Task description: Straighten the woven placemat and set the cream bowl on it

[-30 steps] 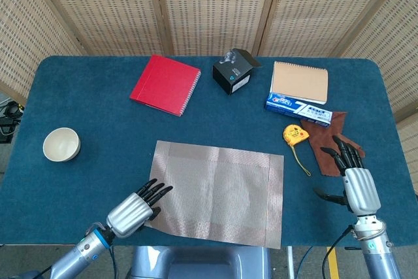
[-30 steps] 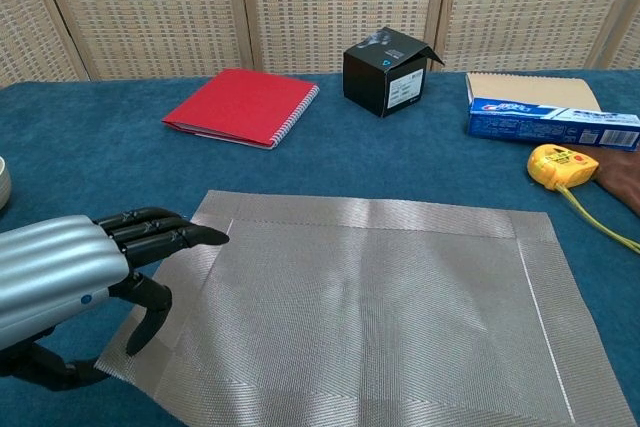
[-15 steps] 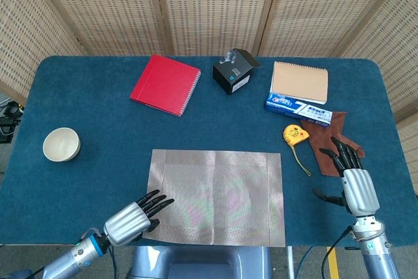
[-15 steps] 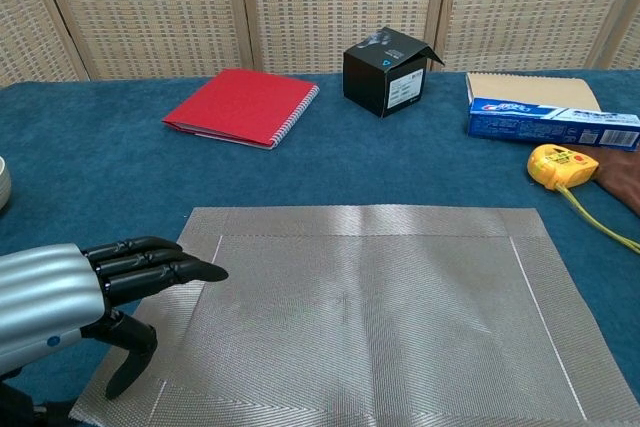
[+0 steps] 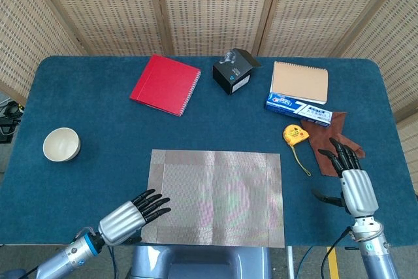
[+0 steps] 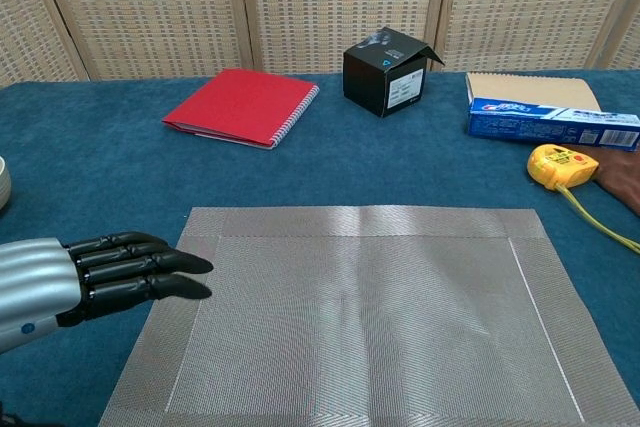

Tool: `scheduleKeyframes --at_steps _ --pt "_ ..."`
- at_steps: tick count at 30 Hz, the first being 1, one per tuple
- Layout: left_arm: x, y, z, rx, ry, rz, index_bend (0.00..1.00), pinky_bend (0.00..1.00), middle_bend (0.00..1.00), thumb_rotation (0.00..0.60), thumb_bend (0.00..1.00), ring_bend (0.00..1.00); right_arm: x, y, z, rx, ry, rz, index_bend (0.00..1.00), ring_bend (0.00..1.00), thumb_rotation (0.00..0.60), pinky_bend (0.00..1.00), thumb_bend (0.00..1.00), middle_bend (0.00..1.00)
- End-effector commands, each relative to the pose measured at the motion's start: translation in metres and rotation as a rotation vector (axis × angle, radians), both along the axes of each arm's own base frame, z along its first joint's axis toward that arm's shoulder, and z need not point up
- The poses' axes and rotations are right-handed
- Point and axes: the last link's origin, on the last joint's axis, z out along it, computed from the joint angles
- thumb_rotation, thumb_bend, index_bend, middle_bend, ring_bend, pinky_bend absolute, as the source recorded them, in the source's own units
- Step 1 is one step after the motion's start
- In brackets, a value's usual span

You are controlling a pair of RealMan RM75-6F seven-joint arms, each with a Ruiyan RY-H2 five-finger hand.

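Head view alone shows cream bowl (image 5: 61,144), right hand (image 5: 349,178) empty, left hand (image 6: 70,279) released

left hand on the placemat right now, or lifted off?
Cannot tell. In both views the left hand's fingers overlap the woven placemat's left edge, but neither shows contact or a gap plainly.

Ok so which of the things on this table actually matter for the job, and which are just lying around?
For the job:
placemat, lying square to the table edge
cream bowl, off to the left, empty
left robot hand, fingers extended at the mat's near left corner

Just lying about:
red notebook
black box
tan notebook
toothpaste box
tape measure
brown leather piece
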Motion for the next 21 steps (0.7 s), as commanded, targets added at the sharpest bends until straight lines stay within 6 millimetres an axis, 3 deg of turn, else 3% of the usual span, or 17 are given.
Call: scheduleKeyframes --at_steps 1,6,10,14,21 --pt "-0.002 -0.004 0.007 -0.012 -0.03 -0.003 0.03 0.0 0.0 0.6 0.09 0.0 0.0 0.001 -0.001 0.002 0.004 0.003 0.22 0.0 0.6 0.0 0.15 0.0" --pt "-0.008 0.001 0.024 0.082 -0.065 0.016 0.08 0.0 0.0 0.6 0.1 0.0 0.001 0.003 -0.004 0.014 0.01 0.007 0.22 0.0 0.6 0.0 0.15 0.0" --pt "-0.021 0.019 0.048 0.249 -0.068 0.111 0.14 0.0 0.0 0.6 0.12 0.0 0.003 0.004 -0.006 0.021 0.014 0.013 0.22 0.0 0.6 0.0 0.15 0.0" --pt "-0.047 0.044 0.078 0.503 0.001 0.272 0.19 0.0 0.0 0.6 0.13 0.0 0.004 0.006 -0.007 0.025 0.016 0.016 0.22 0.0 0.6 0.0 0.15 0.0" --pt "-0.089 0.067 0.097 0.615 0.092 0.434 0.22 0.0 0.0 0.6 0.13 0.0 0.004 0.007 -0.009 0.028 0.021 0.018 0.22 0.0 0.6 0.0 0.15 0.0"
